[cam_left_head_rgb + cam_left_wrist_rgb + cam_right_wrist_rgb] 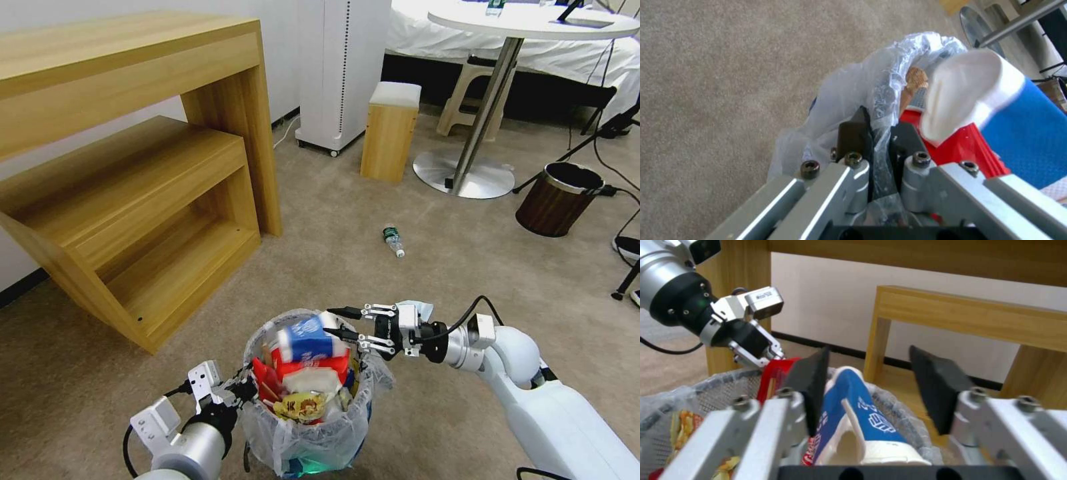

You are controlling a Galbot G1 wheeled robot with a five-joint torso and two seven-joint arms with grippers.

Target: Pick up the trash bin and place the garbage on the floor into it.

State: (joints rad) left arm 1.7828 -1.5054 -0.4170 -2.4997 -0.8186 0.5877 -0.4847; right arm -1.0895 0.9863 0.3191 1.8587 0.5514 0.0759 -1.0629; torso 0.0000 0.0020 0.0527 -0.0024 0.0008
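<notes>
The trash bin point(313, 440), lined with a crinkled clear bag, stands low in front of me, heaped with garbage. A blue-white carton point(305, 337) and red packets sit on top. My left gripper point(235, 390) is shut on the bin's near-left rim; in the left wrist view the gripper point(876, 136) pinches the bag point(849, 86) and the rim. Over the bin's right edge my right gripper point(341, 327) hangs open and holds nothing; in its wrist view the gripper point(871, 386) sits just above the carton point(858, 413). A small plastic bottle point(393, 240) lies on the beige floor point(413, 280) farther ahead.
A wooden desk with a lower shelf point(133, 200) fills the left side. Ahead stand a white appliance point(340, 73), a wooden stool point(390, 130) and a round table's steel foot point(463, 175). A dark brown bin point(559, 199) and cables lie to the right.
</notes>
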